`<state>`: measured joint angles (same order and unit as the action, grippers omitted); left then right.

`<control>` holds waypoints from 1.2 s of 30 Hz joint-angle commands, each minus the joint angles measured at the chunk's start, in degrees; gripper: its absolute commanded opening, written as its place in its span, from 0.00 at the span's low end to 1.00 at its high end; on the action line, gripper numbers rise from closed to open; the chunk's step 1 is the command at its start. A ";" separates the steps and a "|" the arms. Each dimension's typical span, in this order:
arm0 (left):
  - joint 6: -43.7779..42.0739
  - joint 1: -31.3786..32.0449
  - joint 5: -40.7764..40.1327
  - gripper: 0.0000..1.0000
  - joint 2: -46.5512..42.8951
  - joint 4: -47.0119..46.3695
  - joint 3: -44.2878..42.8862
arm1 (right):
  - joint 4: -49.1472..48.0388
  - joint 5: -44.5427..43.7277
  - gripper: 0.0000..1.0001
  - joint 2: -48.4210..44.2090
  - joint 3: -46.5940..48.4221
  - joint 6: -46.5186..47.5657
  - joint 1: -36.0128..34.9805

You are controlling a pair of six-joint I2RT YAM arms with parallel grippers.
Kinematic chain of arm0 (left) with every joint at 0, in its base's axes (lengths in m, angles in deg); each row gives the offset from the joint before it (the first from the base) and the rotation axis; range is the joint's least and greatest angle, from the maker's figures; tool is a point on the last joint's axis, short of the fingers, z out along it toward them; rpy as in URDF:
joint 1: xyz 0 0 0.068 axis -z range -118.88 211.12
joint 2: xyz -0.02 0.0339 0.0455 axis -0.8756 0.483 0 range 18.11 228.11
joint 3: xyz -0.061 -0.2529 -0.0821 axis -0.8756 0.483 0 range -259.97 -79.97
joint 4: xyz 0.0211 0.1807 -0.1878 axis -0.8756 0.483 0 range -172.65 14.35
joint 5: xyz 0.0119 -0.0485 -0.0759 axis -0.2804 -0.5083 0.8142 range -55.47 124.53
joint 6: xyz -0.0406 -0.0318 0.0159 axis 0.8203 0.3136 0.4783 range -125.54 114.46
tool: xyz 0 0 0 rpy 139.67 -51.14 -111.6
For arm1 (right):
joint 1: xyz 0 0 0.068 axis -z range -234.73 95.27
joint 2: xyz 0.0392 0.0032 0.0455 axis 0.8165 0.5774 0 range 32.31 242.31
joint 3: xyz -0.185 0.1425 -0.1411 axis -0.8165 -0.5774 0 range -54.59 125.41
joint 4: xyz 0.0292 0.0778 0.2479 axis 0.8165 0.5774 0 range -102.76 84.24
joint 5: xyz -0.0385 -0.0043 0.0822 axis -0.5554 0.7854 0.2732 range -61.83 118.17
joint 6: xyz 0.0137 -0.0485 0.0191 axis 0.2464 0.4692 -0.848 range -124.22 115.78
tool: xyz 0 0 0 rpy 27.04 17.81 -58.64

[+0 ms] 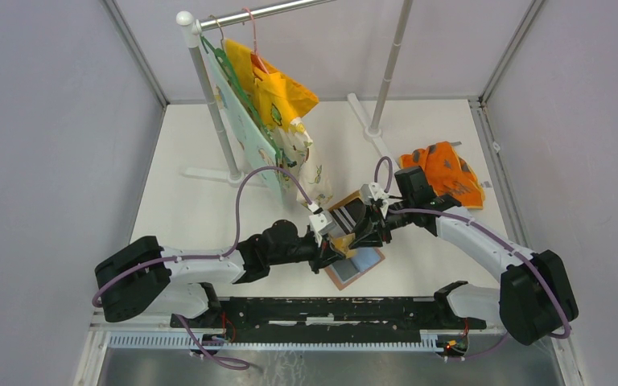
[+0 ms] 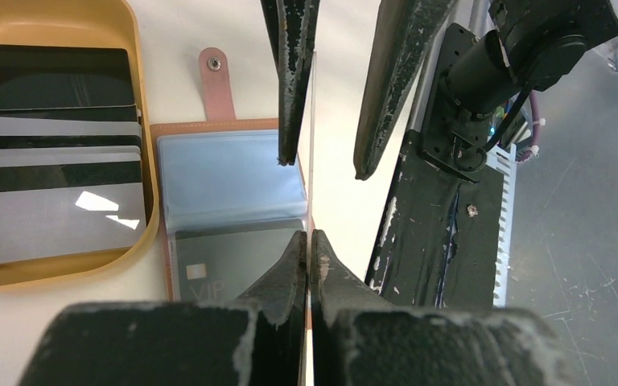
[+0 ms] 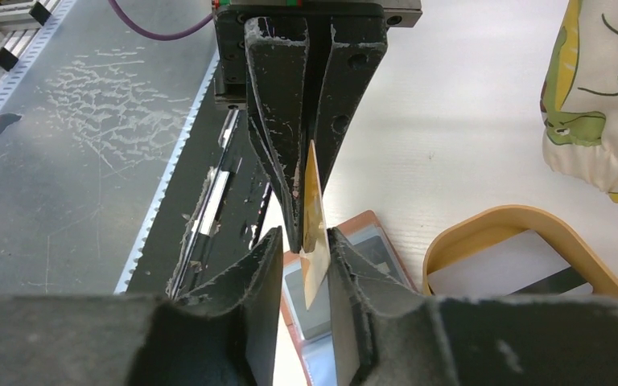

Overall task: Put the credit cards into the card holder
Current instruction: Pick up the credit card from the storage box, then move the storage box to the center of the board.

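The card holder (image 2: 233, 185) lies open on the table, reddish-brown with grey-blue pockets; a dark card sits in its near pocket. It also shows below both grippers as the card holder (image 1: 356, 267) and the card holder (image 3: 370, 235). My left gripper (image 2: 311, 241) is shut on a thin gold credit card (image 3: 314, 205), held on edge above the holder. My right gripper (image 3: 306, 241) is open, one finger on each side of that card, and a gap shows on the left side. More credit cards (image 2: 48, 161), dark, grey and white with stripes, lie in a tan dish (image 2: 146, 121).
The tan dish (image 3: 483, 221) sits just beyond the holder. A clothes rack with hanging garments (image 1: 265, 104) stands at the back. An orange cloth (image 1: 442, 173) lies at the right. A black rail (image 1: 322, 310) runs along the near table edge.
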<state>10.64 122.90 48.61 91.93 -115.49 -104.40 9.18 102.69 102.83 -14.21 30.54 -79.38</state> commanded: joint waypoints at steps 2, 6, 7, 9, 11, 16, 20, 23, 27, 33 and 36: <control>-2.67 -0.11 0.34 0.02 -0.97 -1.16 -2.22 | -0.62 0.70 0.21 0.01 1.53 -0.66 -0.13; -0.95 -0.12 -2.02 0.16 -1.61 -0.05 -2.42 | -0.95 -2.34 0.00 -0.09 2.20 -2.96 -0.10; -0.04 -0.11 -3.75 0.25 -2.25 0.58 -2.11 | -1.33 -3.20 0.00 -0.39 2.12 -3.93 -0.06; 1.79 -0.14 -6.96 0.39 -4.34 0.71 -0.24 | -1.90 -4.42 0.00 -1.14 1.30 -5.61 0.53; 3.94 -0.11 -10.33 0.50 -7.31 0.22 2.81 | -4.35 -5.95 0.00 -2.85 -1.01 -9.16 1.50; 10.99 -0.17 -13.91 0.54 -13.74 -0.70 9.96 | -10.56 -11.87 0.00 -6.99 -6.76 -18.25 4.62; 17.46 -0.15 -16.18 0.50 -12.04 -2.61 11.78 | -9.82 -13.28 0.00 -3.31 -7.03 -20.96 6.12; 21.22 -0.08 -19.24 0.35 -8.52 -2.95 11.00 | -7.44 -12.62 0.00 0.36 -6.41 -19.92 6.86; 23.76 -0.05 -20.28 0.23 -2.16 -5.83 9.59 | -7.63 -11.09 0.00 1.38 -7.00 -19.81 8.26; 25.13 -0.13 -19.34 0.23 7.12 -7.93 5.39 | -10.70 -11.82 0.00 3.28 -8.90 -23.68 10.65; 25.66 -0.16 -20.27 0.23 10.90 -8.40 3.01 | -6.23 -10.78 0.00 6.63 -6.94 -20.47 11.40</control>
<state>33.33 122.85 30.10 99.54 -118.66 -97.12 1.02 90.69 106.18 -23.00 8.97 -68.95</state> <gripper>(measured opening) 0.230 0.010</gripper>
